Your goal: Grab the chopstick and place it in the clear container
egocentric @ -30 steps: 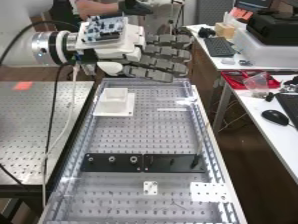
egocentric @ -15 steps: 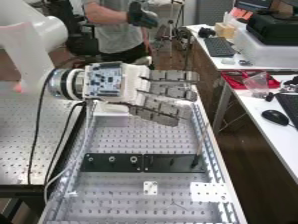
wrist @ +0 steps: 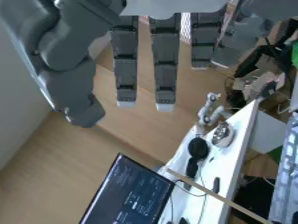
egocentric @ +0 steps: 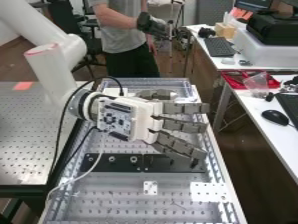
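Overhead, from the high view, the hand hangs above the perforated bench, its white back and circuit board turned up; the arm comes in from about eleven o'clock. The fingers are straight and spread, pointing between three and four o'clock, and the hand is relaxed and unclenched, grasping nothing.

What the wrist view adds is the chopstick: a thin tan stick, apart from the fingers in that view, slanting across the white desk from beside the monitor towards the bench's edge; its height above the desk I cannot tell. That view also gives the thick dark thumb, apart from the straight fingers; beyond them lie the wooden floor and, at the desk, a small white robot.

The high view, for its part, gives the bench's fittings: the black plate lies between six and seven o'clock from the palm, partly behind the hand; the small white bracket is at six o'clock, the white perforated plate at five; off the bench, the red tray is at two o'clock and the mouse at three.
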Motion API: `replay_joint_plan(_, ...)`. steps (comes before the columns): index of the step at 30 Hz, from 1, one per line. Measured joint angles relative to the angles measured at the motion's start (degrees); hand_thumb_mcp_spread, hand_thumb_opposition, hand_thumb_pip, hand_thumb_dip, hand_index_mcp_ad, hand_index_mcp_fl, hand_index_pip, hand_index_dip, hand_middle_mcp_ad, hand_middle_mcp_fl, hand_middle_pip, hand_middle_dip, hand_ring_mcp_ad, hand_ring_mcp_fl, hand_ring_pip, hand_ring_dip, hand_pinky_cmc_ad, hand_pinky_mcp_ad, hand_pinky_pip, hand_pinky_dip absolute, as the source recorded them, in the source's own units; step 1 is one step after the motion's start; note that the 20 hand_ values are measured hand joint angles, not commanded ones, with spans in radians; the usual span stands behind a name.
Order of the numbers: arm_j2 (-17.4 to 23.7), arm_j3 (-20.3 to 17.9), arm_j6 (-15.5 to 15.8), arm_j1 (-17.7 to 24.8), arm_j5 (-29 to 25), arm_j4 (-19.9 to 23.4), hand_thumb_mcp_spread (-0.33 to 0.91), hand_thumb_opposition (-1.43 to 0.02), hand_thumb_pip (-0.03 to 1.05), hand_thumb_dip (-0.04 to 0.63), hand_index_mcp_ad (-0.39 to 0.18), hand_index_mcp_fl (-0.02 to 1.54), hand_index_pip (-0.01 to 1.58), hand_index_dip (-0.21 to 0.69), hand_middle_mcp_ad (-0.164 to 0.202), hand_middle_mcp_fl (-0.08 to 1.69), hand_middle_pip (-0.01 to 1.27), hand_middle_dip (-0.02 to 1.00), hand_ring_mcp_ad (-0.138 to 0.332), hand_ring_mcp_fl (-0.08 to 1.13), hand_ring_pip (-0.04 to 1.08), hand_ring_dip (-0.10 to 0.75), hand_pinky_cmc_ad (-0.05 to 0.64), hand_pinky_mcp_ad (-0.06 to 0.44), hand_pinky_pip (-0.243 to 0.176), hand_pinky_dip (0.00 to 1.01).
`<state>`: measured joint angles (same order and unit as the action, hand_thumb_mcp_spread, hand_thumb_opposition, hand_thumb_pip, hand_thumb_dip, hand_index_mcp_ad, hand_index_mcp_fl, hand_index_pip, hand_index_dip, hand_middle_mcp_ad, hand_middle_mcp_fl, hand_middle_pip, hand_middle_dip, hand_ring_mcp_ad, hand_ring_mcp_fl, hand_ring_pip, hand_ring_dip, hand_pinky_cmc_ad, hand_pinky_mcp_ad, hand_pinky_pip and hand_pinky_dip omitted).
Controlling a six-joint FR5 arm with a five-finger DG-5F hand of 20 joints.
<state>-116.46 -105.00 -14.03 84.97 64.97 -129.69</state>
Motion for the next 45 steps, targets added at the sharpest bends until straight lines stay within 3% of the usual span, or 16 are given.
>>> replay_joint_plan(9,-5.1,5.7,-7.1,-0.3,-1.2,-4.4,0.36,-0.79,0.79,0.323,-0.103,0.4,0.62,0.091,0.124,0.58,0.28,0.51,0.201,0.14,0.09,0.185,0.37,0.185,-0.143,0.21)
replay_joint_plan(14,-7.1,8.2,-8.6,-0.4,-0.4,-9.0,0.38,-0.81,0.78,0.337,-0.106,0.4,0.66,0.08,0.124,0.58,0.33,0.53,0.194,0.16,0.09,0.216,0.367,0.185,-0.14,0.21)
replay_joint_plan(20,-8.4,10.4,-8.4,-0.3,0.1,-13.5,0.41,-0.81,0.74,0.34,-0.108,0.12,0.86,0.075,0.124,0.46,0.46,0.57,0.176,0.16,0.09,0.284,0.351,0.182,-0.14,0.2)
replay_joint_plan(25,-8.8,10.9,-7.8,0.0,-0.7,-14.2,0.44,-0.8,0.74,0.34,-0.106,0.06,1.05,0.075,0.113,0.41,0.54,0.62,0.162,0.18,0.09,0.333,0.344,0.185,-0.14,0.18)
replay_joint_plan(29,-9.0,11.2,-7.1,0.2,-1.5,-14.2,0.48,-0.79,0.67,0.34,-0.103,0.05,1.19,0.075,0.113,0.39,0.57,0.62,0.162,0.18,0.1,0.344,0.323,0.176,-0.138,0.18)
replay_joint_plan(35,-9.9,12.3,-6.8,0.5,-1.9,-14.3,0.5,-0.8,0.67,0.339,-0.106,0.22,1.3,0.075,0.113,0.44,0.57,0.62,0.162,0.21,0.09,0.363,0.316,0.171,-0.14,0.18)
replay_joint_plan(39,-10.6,13.2,-7.1,0.7,-1.9,-14.7,0.5,-0.8,0.67,0.339,-0.103,0.28,1.32,0.072,0.113,0.47,0.57,0.62,0.133,0.23,0.1,0.375,0.295,0.171,-0.127,0.18)
replay_joint_plan(43,-11.2,13.9,-7.6,0.9,-1.9,-15.1,0.5,-0.8,0.67,0.326,-0.106,0.31,1.33,0.065,0.112,0.51,0.57,0.62,0.133,0.27,0.09,0.375,0.293,0.169,-0.126,0.18)
replay_joint_plan(45,-11.6,14.4,-7.9,1.0,-1.8,-15.5,0.5,-0.8,0.67,0.325,-0.103,0.3,1.33,0.056,0.093,0.53,0.57,0.62,0.133,0.28,0.09,0.375,0.3,0.169,-0.126,0.18)
